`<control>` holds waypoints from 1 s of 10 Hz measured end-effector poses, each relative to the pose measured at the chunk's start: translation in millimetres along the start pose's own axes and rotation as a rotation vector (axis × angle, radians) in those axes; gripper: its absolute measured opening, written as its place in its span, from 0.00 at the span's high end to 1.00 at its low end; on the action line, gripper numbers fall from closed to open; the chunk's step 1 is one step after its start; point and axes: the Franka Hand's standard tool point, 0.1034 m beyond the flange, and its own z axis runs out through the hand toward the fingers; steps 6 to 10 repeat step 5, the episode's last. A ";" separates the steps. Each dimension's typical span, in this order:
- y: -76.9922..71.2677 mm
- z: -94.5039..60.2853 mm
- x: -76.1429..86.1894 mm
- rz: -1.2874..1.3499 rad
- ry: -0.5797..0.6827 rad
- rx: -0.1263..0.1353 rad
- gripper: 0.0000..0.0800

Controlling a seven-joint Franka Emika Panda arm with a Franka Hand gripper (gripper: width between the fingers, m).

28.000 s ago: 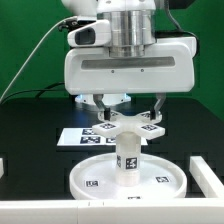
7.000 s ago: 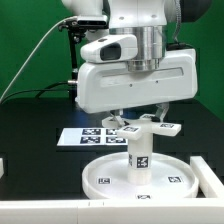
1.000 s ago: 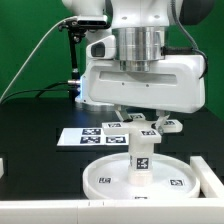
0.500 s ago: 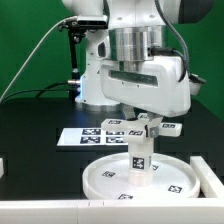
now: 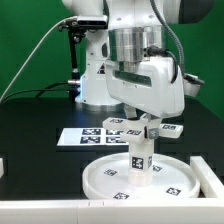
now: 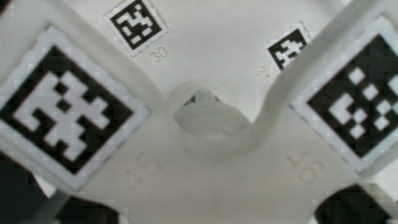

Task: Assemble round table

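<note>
On the disc (image 5: 138, 178), the post (image 5: 140, 155) is standing upright, carrying the foot (image 5: 146, 128) while the end effector (image 5: 146, 122) is partly open at the foot.

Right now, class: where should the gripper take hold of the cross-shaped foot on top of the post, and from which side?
Probably from straight above, gripping the cross-shaped foot across its hub, fingers in opposite notches between the arms. It lies flat atop the upright post, so the notches are exposed for the fingers.

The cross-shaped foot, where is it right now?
In the exterior view the cross-shaped foot sits atop the short post, which stands on the round disc, directly under the end effector.
</note>
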 end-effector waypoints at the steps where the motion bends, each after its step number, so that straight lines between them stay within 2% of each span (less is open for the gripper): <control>1: -3.9 -11.9 -4.0 -0.005 -0.010 0.011 0.26; 2: -8.1 -30.3 -9.0 -0.009 -0.024 0.026 0.20; 3: -9.9 -41.9 -13.3 -0.009 -0.040 0.024 0.19; 5: -10.6 -40.6 -14.2 -0.012 -0.045 0.014 0.19; 10: -10.6 -40.6 -14.2 -0.012 -0.045 0.014 0.19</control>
